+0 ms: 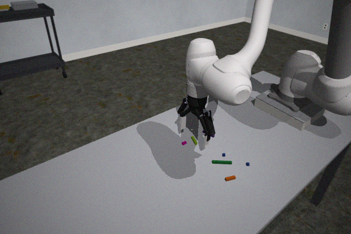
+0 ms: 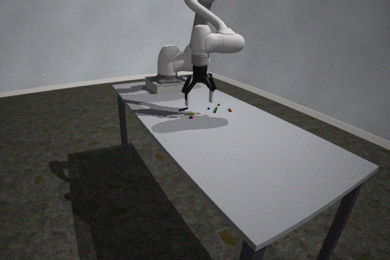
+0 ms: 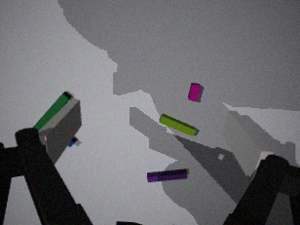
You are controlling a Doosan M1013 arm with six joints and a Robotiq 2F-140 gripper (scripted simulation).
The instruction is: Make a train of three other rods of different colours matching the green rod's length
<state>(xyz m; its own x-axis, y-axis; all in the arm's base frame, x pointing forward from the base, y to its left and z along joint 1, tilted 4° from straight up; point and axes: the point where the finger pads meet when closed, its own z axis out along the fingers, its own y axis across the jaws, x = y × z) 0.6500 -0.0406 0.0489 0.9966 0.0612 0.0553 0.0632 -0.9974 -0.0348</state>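
Green rod [image 1: 221, 162] lies flat, crosswise to lime rod [image 1: 193, 140].

Matt grey table [image 1: 113, 196]; smooth white arm [image 1: 264, 12], perhaps plastic; rough mottled floor [image 1: 85, 97].

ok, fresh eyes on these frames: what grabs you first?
The big white arm curling down from its base at the table's far end, its black tool hanging wide open and empty just above the grey table. Next, the scatter of tiny coloured rods beneath it: a short magenta rod and a lime rod near the fingertips, with a long green rod and an orange rod lying apart, nearer the table's edge.
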